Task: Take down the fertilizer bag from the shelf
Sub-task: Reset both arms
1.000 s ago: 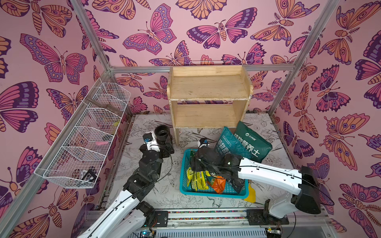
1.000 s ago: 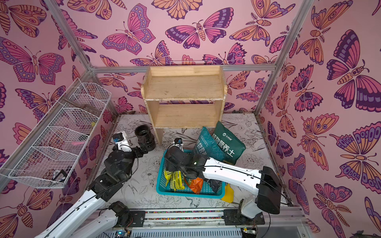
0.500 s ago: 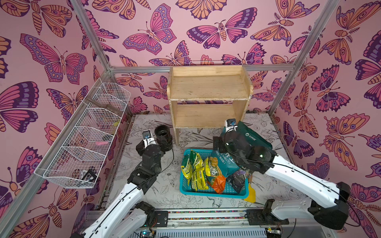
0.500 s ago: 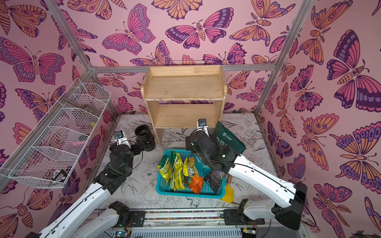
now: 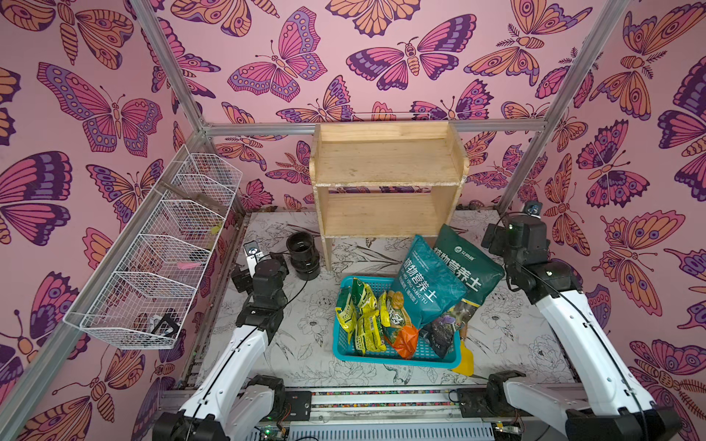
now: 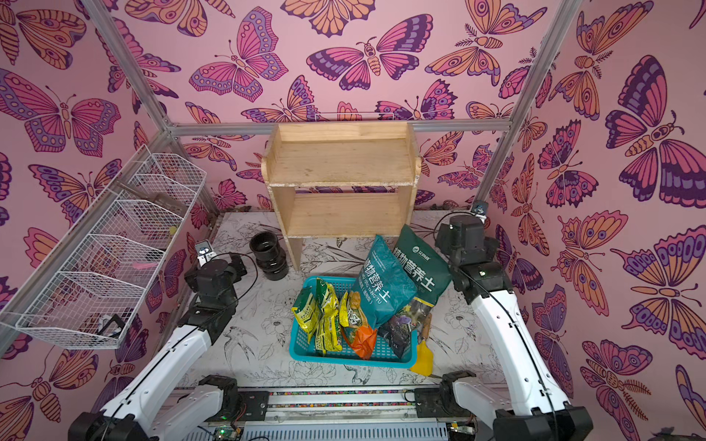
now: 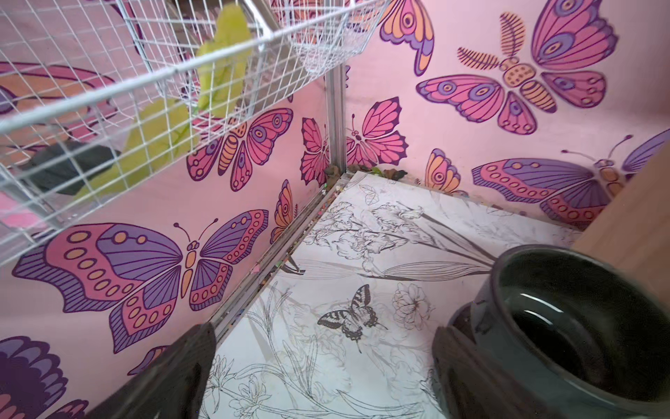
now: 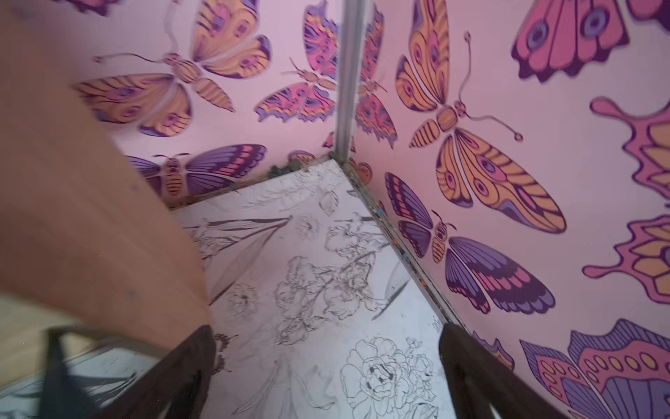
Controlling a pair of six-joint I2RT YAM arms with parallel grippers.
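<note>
The teal fertilizer bag (image 5: 429, 282) is off the shelf (image 5: 387, 179). In both top views it stands right of centre, propped over the far right corner of the blue basket (image 5: 382, 355) and hiding that corner. Behind it leans a dark green fertilizer bag (image 5: 472, 267), its lower half covered by the teal one. The snack packets in the basket overlap, so their labels are hard to read.

In a top view both grippers' fingertips are hidden under the wrist housings; only the wrist views show them. The left gripper (image 7: 322, 381) has its jaws spread wide around nothing. One finger (image 7: 467, 373) overlaps the black pot (image 7: 573, 326), which the frame edge cuts off — contact cannot be told. The right gripper (image 8: 326, 377) is likewise spread wide over bare floor. That view is smeared, with the shelf's side panel only a tan blur.

The contents of the white wire rack (image 5: 153, 259), at middle left, are too small to identify.
</note>
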